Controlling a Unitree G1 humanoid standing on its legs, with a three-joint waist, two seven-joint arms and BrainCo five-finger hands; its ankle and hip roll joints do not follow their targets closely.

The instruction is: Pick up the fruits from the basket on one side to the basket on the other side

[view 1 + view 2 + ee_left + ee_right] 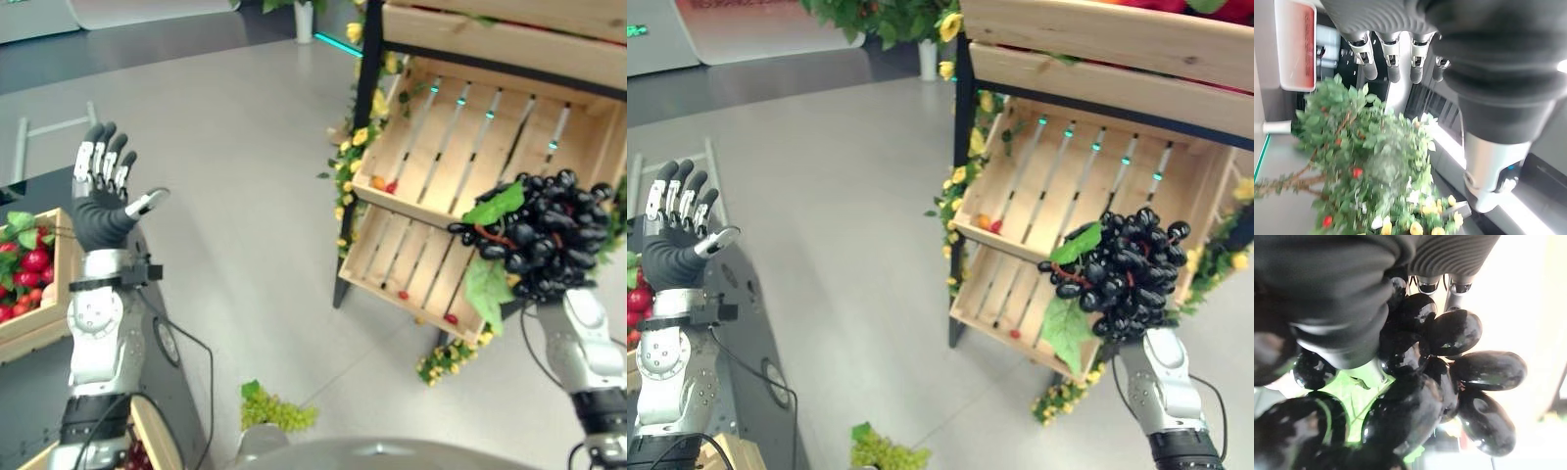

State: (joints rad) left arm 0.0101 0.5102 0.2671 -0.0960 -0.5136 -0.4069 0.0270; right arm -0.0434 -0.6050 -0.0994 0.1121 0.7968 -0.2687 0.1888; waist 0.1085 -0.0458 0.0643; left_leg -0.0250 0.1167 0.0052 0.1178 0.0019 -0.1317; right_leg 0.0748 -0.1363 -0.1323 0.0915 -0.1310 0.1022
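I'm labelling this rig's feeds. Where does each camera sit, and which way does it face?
Left eye view: on the head, looking down at the wooden crate shelf; raised left robot hand, black grape bunch atop the right arm.
Right eye view: same scene, slightly offset; both eyes share shelf, grapes, green grapes on floor.
Left wrist view: along straight fingers toward a leafy plant.
Right wrist view: along the right robot hand, grapes pressed close.

left robot hand [101,201] raised, fingers straight | right robot hand [1342,328] apparently clenched
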